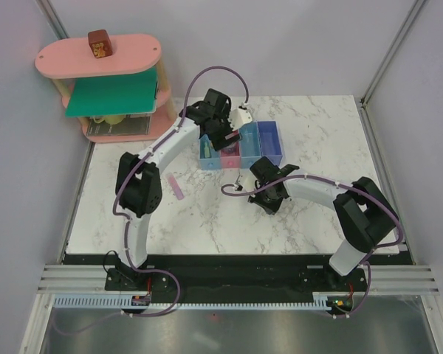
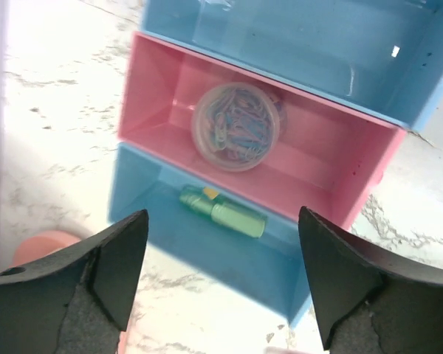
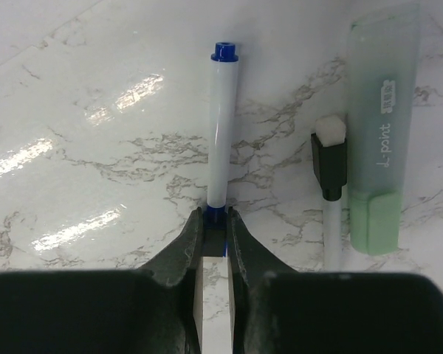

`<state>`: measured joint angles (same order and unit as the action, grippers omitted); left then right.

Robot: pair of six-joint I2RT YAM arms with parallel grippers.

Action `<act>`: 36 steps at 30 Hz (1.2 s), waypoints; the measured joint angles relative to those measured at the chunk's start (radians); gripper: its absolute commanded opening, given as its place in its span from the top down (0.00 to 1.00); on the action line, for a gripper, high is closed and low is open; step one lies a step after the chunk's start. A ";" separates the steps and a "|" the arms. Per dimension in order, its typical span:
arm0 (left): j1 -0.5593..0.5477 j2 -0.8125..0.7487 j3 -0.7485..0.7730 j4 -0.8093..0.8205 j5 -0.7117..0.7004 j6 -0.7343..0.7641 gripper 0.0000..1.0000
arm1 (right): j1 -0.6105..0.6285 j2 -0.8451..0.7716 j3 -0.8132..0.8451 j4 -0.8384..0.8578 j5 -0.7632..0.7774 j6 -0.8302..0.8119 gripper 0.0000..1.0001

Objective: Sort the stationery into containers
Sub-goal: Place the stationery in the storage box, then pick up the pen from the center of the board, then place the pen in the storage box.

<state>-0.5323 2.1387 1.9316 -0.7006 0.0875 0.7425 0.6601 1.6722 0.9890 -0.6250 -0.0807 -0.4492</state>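
Observation:
My right gripper (image 3: 215, 221) is shut on the end of a thin white pen with blue ends (image 3: 220, 133), low over the marble table; in the top view this gripper (image 1: 269, 193) is just in front of the bins. To the right lie a second pen with a black section (image 3: 330, 173) and a mint green bar (image 3: 380, 133). My left gripper (image 2: 221, 284) is open and empty above the row of bins (image 1: 269, 140). The pink bin (image 2: 332, 158) holds a translucent round piece (image 2: 235, 127). The light blue bin (image 2: 133, 192) holds a mint green bar (image 2: 223, 212). A lilac-pink flat bar (image 1: 176, 187) lies on the table.
A big pink oval shelf (image 1: 96, 63) with a green panel stands at the back left, with a brown block (image 1: 99, 44) on top. Another light blue bin (image 2: 303, 51) lies beyond the pink one. Grey walls enclose the table (image 1: 207, 221).

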 measured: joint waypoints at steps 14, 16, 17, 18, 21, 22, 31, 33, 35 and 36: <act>0.000 -0.330 -0.155 0.002 0.004 -0.032 0.07 | 0.004 -0.207 0.041 -0.058 0.059 0.001 0.89; 0.000 -0.414 -0.243 0.001 0.003 -0.017 0.07 | 0.004 -0.217 0.071 -0.053 0.074 0.008 0.89; 0.000 -0.463 -0.305 0.001 0.002 -0.006 0.07 | 0.004 -0.217 0.095 -0.045 0.086 0.017 0.89; 0.000 -0.503 -0.359 0.000 0.001 0.003 0.07 | 0.004 -0.217 0.110 -0.034 0.094 0.025 0.89; 0.000 -0.592 -0.516 -0.010 0.001 0.027 0.08 | 0.004 -0.207 0.155 -0.003 0.116 0.052 0.89; 0.000 -0.615 -0.570 -0.011 0.002 0.037 0.08 | 0.004 -0.198 0.173 0.012 0.123 0.063 0.89; 0.000 -0.723 -0.876 -0.045 -0.009 0.129 0.09 | -0.022 0.007 0.371 0.199 0.198 0.155 0.89; 0.000 -0.734 -0.895 -0.046 -0.017 0.154 0.09 | -0.041 0.057 0.407 0.238 0.218 0.177 0.89; 0.002 -0.742 -0.904 -0.045 -0.031 0.183 0.08 | -0.066 0.118 0.455 0.272 0.234 0.202 0.89; 0.004 -0.742 -0.906 -0.044 -0.035 0.195 0.08 | -0.080 0.150 0.480 0.285 0.239 0.216 0.89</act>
<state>-0.5285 1.3964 1.0256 -0.7448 0.0528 0.9379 0.5800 1.8221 1.4689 -0.3401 0.1581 -0.2337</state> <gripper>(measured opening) 0.916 0.182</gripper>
